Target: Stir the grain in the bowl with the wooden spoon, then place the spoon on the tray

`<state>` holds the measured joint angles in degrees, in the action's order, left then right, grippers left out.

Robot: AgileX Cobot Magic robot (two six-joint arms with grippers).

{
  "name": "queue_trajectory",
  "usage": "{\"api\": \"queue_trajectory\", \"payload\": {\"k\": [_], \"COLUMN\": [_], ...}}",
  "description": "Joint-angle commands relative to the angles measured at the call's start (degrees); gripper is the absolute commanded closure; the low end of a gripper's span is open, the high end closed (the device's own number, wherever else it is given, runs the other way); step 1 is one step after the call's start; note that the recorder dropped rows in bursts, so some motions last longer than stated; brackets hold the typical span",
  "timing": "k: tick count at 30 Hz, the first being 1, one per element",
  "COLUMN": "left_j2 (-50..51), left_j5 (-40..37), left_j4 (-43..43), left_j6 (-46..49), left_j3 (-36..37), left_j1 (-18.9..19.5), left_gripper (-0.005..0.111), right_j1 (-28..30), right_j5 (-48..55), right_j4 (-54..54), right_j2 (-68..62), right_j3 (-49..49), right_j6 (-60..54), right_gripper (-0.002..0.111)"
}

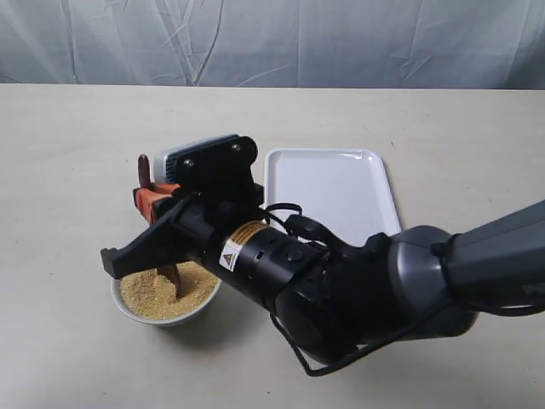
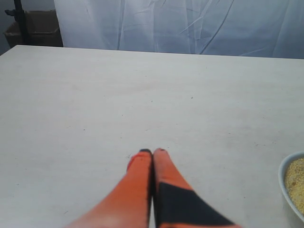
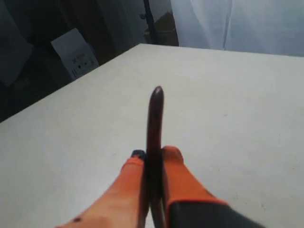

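Observation:
The small white bowl (image 1: 128, 304) stands at the front left, filled with yellow-tan grain (image 1: 149, 294). The dark wooden spoon (image 1: 173, 278) stands nearly upright, its lower end sunk in the grain and its handle tip above the fingers. My right gripper (image 1: 148, 198) reaches across from the right and is shut on the handle; in the right wrist view the spoon (image 3: 155, 118) runs between the orange fingers of that gripper (image 3: 154, 154). My left gripper (image 2: 152, 152) is shut and empty over bare table, with the bowl (image 2: 285, 178) and grain (image 2: 297, 184) at that view's edge. The white tray (image 1: 332, 192) lies behind the arm.
The right arm's black body (image 1: 341, 290) crosses the front of the tray and hides its near edge. A grey curtain (image 1: 272, 38) hangs behind the pale table (image 1: 68, 153). Boxes (image 3: 73, 54) stand beyond the table's edge in the right wrist view.

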<state>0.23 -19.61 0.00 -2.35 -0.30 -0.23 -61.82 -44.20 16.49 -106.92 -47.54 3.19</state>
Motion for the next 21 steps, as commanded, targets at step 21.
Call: {"api": "queue_trajectory", "payload": {"k": [21], "left_j2": [-0.2], "left_j5": [0.4], "left_j4": [0.0], "left_j6": [-0.1], "left_j3": [0.3], "left_j1": [0.1], "left_gripper": [0.107], "right_j1": [1.7], "right_j5": [-1.9], "right_j4": [-3.8], "right_j2": [-5.2], "right_j3": [-0.2], "right_j6": [4.9], "right_gripper": [0.109]}}
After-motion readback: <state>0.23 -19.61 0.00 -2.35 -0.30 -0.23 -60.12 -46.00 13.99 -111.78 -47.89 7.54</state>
